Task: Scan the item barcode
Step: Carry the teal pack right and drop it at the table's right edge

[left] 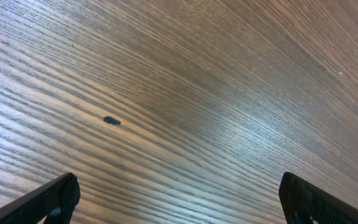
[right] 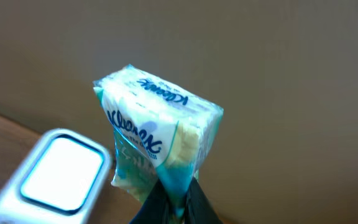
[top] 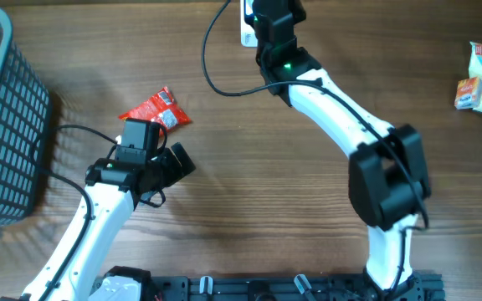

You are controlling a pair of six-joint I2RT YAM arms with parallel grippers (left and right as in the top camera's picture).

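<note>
Clearly, right pincer [right: 178, 208] pinches a Kleenex tissue pack [right: 157, 134]; left pincer [left: 185, 199] gapes wide.

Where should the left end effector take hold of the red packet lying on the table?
Come straight down from above: the red packet lies flat on the table, so there is no side to get under. Probably close across its shorter width, near the middle. The left end effector is open beside it.
</note>
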